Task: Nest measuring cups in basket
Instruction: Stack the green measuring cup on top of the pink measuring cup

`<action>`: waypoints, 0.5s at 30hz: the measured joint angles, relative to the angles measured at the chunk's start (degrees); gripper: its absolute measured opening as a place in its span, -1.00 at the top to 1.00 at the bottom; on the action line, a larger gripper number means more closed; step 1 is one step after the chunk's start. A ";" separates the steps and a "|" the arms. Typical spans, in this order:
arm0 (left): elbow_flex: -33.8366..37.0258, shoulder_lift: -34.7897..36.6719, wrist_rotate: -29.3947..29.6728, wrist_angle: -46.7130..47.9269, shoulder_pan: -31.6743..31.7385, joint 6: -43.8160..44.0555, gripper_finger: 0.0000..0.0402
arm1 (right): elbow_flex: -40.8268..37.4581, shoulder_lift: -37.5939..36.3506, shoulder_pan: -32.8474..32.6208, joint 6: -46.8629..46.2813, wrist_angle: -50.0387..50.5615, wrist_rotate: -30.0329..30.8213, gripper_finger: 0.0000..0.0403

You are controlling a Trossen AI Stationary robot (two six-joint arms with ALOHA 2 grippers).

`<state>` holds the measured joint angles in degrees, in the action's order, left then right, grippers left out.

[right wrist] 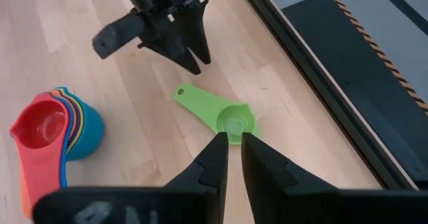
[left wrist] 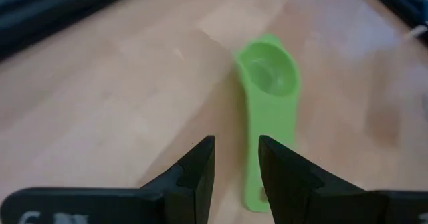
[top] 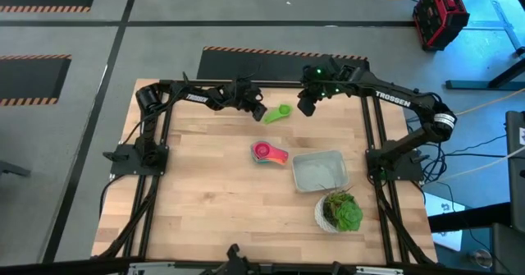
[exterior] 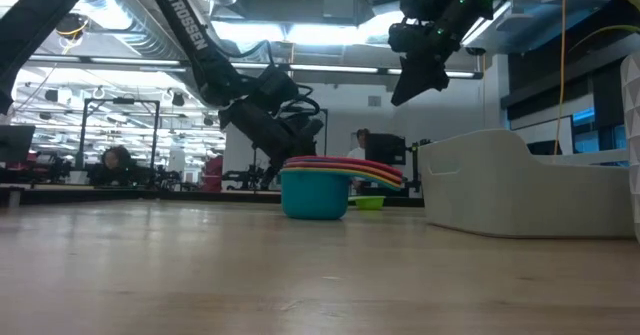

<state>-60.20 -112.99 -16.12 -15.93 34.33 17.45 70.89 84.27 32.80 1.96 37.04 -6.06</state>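
Dark fingers of the left claw (top: 256,108) stand close together with only a narrow gap, and they hold nothing; in the left wrist view the tips (left wrist: 234,164) hang just above the handle end of the green cup (left wrist: 269,110). In the high view this claw is in the upper middle of the frame, just left of the green cup (top: 277,113), which lies flat on the wooden surface (top: 205,193) with its bowl to the right and its handle toward the claw.

The right claw (top: 306,107) is just right of the same cup, raised above the surface. In the right wrist view its fingers (right wrist: 233,157) are almost closed, with a thin slit between them, and they grip nothing; the green cup (right wrist: 217,114) lies beyond the tips.

Lower in the high view, near the centre, the other measuring cups (top: 268,153) sit nested in one stack on the surface, with a red cup on top and their handles fanned to one side. In the low view the stack (exterior: 320,190) shows a teal cup at the bottom.

The light-gray basket (top: 318,171) stands just right of and below the stack, apart from it. A white pot with a green plant (top: 340,212) stands below the basket.
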 joint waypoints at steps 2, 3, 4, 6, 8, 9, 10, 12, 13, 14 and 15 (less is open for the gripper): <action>0.00 0.00 2.22 -0.04 0.00 0.00 0.45 | 0.00 0.00 0.00 0.00 -0.06 -0.01 0.76; 0.00 0.00 3.19 -0.08 0.00 -0.01 0.45 | 0.00 0.00 0.00 0.00 -0.09 -0.03 0.76; 0.00 0.00 4.18 -0.10 0.00 -0.02 0.45 | 0.00 0.00 0.00 0.00 -0.09 -0.03 0.76; 0.00 0.00 6.16 -0.07 0.00 -0.02 0.45 | 0.00 0.00 0.00 -0.42 -0.07 -0.03 0.76; 0.00 0.00 7.67 -0.07 -0.18 -0.01 0.45 | 0.00 0.00 0.00 -0.77 -0.02 -0.05 0.76; 0.00 0.01 8.45 -0.08 -0.22 -0.02 0.45 | 0.00 0.00 0.00 -1.14 -0.02 -0.05 0.76; 0.00 0.02 8.91 -0.08 -0.22 -0.02 0.45 | 0.00 0.00 0.00 -1.59 -0.05 -0.03 0.76; 0.00 0.02 9.55 -0.10 -0.24 -0.02 0.45 | 0.00 0.00 0.00 -1.73 -0.52 -0.05 0.76; 0.00 0.02 9.53 -0.08 -0.24 -0.02 0.45 | 0.00 0.00 0.00 -1.73 -1.01 -0.11 0.76; 0.00 0.02 9.55 -0.08 -0.24 -0.02 0.45 | 0.00 0.00 0.00 -1.73 -1.62 -0.10 0.76; 0.00 0.02 9.55 -0.08 -0.24 -0.02 0.45 | 0.00 0.00 0.00 -1.66 -2.06 -0.13 0.76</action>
<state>-60.20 -112.97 -6.57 -16.01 34.09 17.43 70.89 84.27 32.80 0.29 34.98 -6.18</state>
